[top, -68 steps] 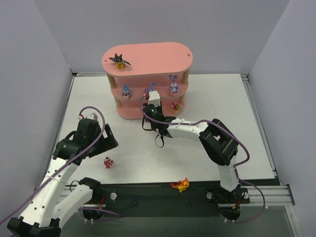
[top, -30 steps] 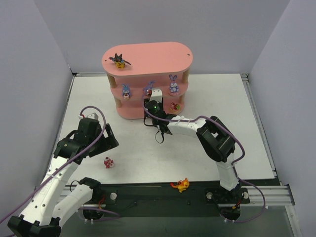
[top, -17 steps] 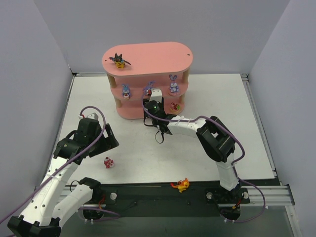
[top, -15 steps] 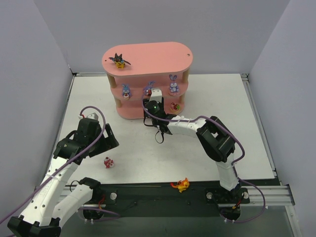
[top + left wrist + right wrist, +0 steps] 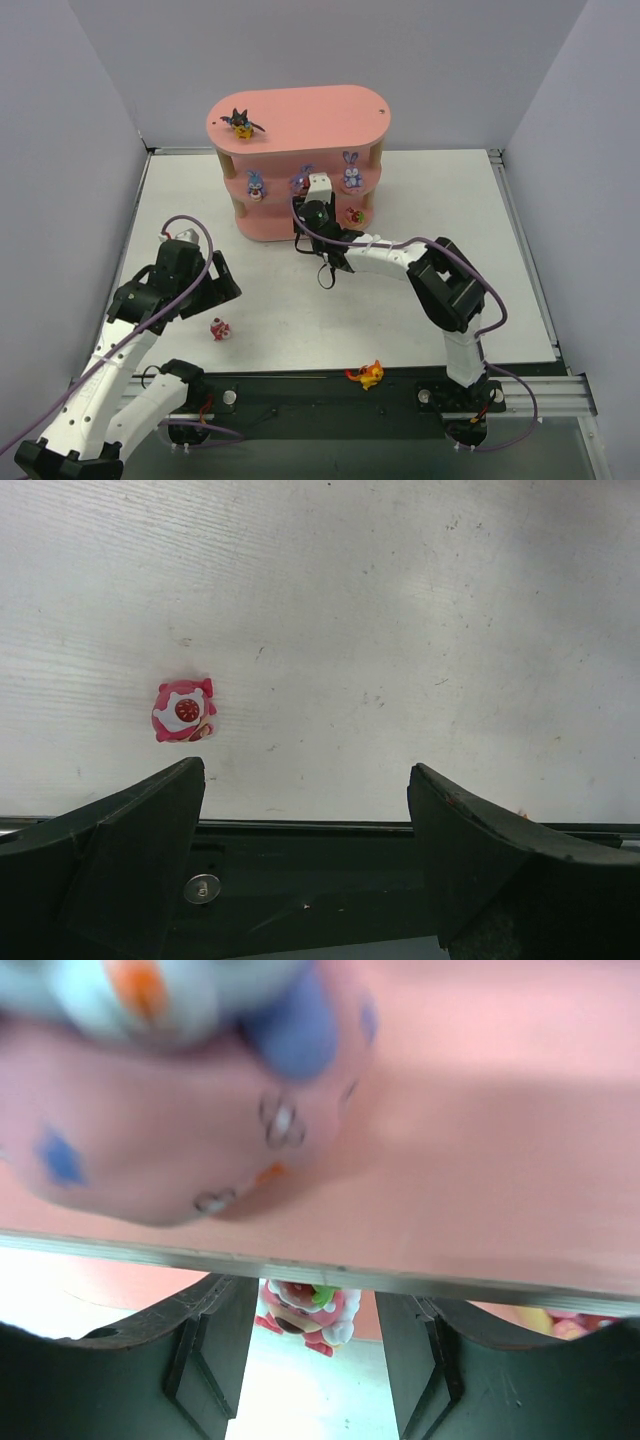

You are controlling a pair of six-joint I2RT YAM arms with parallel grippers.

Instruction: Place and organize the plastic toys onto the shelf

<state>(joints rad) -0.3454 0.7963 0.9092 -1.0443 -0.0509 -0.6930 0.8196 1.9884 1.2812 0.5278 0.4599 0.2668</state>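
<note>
Pushed deeper between shelf (image 5: 310, 115) boards since before: right tool (image 5: 315, 1295) spread, letting red-and-white toy (image 5: 305, 1317) stand; left tool (image 5: 305, 780) spread wide, idle.

White bench (image 5: 270, 300): matte top, with faint scuffs and small dark specks showing in the left wrist view. Metal edging (image 5: 522, 240) runs along its right side and far edge. Pale lilac panels enclose three sides: back wall (image 5: 330, 45), left wall (image 5: 50, 150), right wall (image 5: 590, 150), all plain. Black strip (image 5: 300, 398) spans the near edge. Two round silver screws sit in it. Ribbed silver rail (image 5: 545, 398) lies at the strip's right end, slightly skewed to the bench edge.
</note>
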